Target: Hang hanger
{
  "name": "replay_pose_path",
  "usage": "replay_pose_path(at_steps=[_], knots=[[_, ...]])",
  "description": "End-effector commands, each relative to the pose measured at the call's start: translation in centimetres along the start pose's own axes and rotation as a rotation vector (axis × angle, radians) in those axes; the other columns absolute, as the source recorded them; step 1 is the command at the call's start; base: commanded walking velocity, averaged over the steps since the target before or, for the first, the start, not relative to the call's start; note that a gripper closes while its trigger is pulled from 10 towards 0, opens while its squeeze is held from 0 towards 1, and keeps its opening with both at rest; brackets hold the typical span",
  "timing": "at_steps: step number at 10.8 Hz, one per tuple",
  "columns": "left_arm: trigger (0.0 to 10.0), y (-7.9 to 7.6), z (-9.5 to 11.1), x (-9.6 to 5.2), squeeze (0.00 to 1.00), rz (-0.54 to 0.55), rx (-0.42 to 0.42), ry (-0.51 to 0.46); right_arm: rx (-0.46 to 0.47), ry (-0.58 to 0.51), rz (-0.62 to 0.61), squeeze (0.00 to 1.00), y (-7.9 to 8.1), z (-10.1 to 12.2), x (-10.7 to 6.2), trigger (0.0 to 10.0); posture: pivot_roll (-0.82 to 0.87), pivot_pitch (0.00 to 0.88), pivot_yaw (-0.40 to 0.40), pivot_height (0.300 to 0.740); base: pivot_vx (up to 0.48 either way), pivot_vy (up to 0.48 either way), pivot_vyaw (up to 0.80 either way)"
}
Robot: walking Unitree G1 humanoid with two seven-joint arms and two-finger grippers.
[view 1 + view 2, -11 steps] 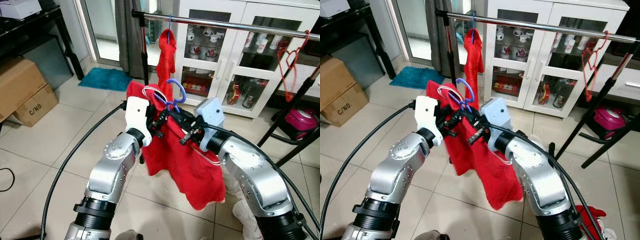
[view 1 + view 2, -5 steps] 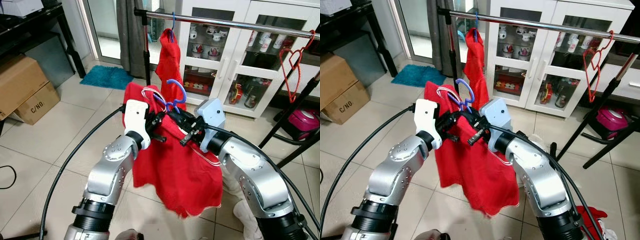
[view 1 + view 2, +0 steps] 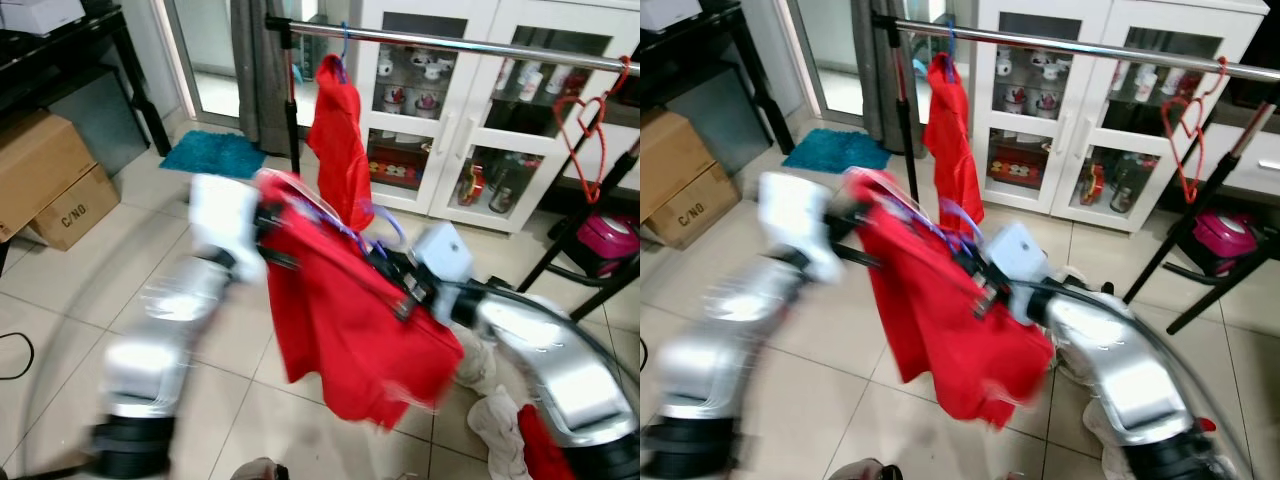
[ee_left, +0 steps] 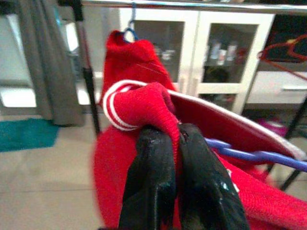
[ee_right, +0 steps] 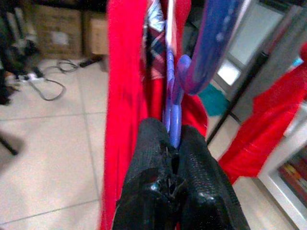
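Hanger count first: one purple hanger (image 3: 385, 222) carrying a red garment (image 3: 345, 320) is held up between the two arms, a second blue hanger (image 3: 343, 45) already hangs on the steel rail (image 3: 470, 42) with another red garment (image 3: 338, 150), and one bare red hanger (image 3: 580, 125) hangs farther along the rail to the right. Two cardboard boxes (image 3: 50, 175) sit on the tiled floor (image 3: 200, 350) at the left, and a teal mat (image 3: 215, 155) lies by the glass door.

The left gripper (image 4: 175, 139) has its fingers (image 4: 148, 182) pressed together on a bunched, white-striped edge of the garment, with the purple hanger's bar running just beside them. The right gripper (image 5: 171, 143) has its fingers (image 5: 199, 172) clamped narrowly on the purple hanger's stem just below its hook, the garment hanging alongside.

The eye views, blurred over both arms, show the held hanger below and in front of the rail, its hook apart from it. The wrist views show what the blur hides: each pair of fingers closed on its hold. A white glass-door cabinet (image 3: 480, 110) stands behind the rail.
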State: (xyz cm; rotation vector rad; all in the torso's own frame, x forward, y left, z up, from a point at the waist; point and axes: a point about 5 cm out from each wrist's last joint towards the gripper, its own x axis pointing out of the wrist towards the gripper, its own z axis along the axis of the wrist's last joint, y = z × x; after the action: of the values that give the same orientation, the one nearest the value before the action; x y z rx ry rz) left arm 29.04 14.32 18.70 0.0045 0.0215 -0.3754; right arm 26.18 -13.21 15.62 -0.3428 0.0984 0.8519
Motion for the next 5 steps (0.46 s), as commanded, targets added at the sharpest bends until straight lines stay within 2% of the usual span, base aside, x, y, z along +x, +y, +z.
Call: replay_pose_path(at_steps=[1, 2, 3, 4, 5], knots=[[0.0, 2.2, 1.7, -0.3, 0.00, 0.081, 0.048, -0.044, 0.005, -0.019, 0.023, 0.00, -0.3, 0.2, -0.7, 0.0, -0.01, 0.052, 0.059, 0.740, 0.000, 0.000, 0.00], [0.0, 3.8, 2.3, -0.2, 0.00, 0.132, 0.081, -0.043, 0.016, -0.039, 0.053, 0.00, -0.5, 0.4, -1.1, 0.0, -0.01, 0.051, 0.060, 0.740, 0.000, 0.000, 0.00], [0.0, 6.4, 3.2, 0.3, 0.00, 0.221, 0.151, -0.036, 0.047, -0.073, 0.123, 0.00, -0.5, 0.9, -1.9, 0.0, -0.01, 0.052, 0.064, 0.740, 0.000, 0.000, 0.00], [0.0, 8.6, 3.2, 0.8, 0.00, 0.301, 0.214, -0.001, 0.089, -0.097, 0.153, 0.00, -0.6, 1.0, -2.5, 0.0, -0.01, 0.054, 0.068, 0.740, 0.000, 0.000, 0.00], [0.0, 9.3, 2.5, 1.1, 0.00, 0.315, 0.228, 0.030, 0.127, -0.132, 0.098, 0.00, -1.1, 1.2, -2.5, 0.0, -0.01, 0.054, 0.074, 0.740, 0.000, 0.000, 0.00]])
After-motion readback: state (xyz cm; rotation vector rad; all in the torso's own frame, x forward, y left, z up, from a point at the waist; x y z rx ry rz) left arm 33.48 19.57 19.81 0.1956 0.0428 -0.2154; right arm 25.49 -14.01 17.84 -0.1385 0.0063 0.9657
